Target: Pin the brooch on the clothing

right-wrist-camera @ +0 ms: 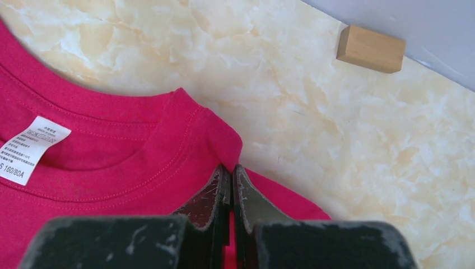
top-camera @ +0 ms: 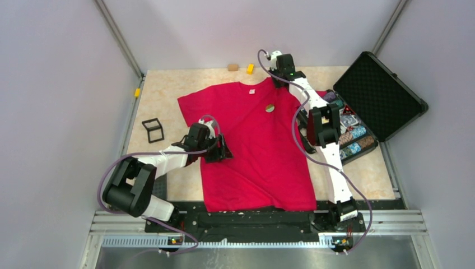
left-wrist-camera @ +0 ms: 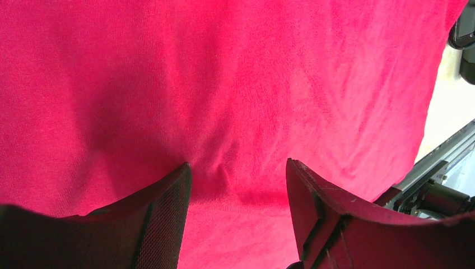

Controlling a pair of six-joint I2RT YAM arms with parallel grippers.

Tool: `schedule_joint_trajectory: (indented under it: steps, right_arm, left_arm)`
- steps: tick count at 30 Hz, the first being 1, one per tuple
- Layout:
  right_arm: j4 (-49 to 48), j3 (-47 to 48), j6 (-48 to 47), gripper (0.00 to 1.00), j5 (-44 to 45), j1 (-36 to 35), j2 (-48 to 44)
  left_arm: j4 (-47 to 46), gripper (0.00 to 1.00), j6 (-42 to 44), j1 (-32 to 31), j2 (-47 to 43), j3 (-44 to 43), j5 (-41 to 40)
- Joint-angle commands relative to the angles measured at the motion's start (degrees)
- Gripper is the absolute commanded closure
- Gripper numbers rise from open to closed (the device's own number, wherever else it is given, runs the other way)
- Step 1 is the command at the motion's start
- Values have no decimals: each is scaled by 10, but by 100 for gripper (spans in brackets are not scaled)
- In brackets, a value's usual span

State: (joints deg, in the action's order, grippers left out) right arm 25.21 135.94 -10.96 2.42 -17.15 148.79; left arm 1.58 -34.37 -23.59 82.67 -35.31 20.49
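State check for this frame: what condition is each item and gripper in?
red T-shirt: spread flat on the table, front up, neck label showing.
brooch: resting on the shirt's chest; pinned or not, cannot tell.
black case: open, lid tilted back, trinkets inside.
left gripper: open, fingers down at the shirt's fabric.
right gripper: shut, fingers pinching the shirt's shoulder beside the collar.

The brooch [top-camera: 269, 108] sits high on the spread red T-shirt [top-camera: 257, 162].

overhead plus wrists (close), sharing shirt [top-camera: 257, 151]
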Motion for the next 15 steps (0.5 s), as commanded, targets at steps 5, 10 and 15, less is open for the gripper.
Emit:
schedule_joint_trajectory:
  steps: [5,10,15]
  right_arm:
    - [-28,30,-14,50,-5,2,-15]
    - [-6,1,5,26,-12,1,-84]
    - [16,-74,52,22,13,1,-176]
  left_arm:
    - [45,32,17,3,-7,-60,-8]
    - [79,29,45,20,-5,-157,-34]
    - [86,27,65,69,43,-249,-60]
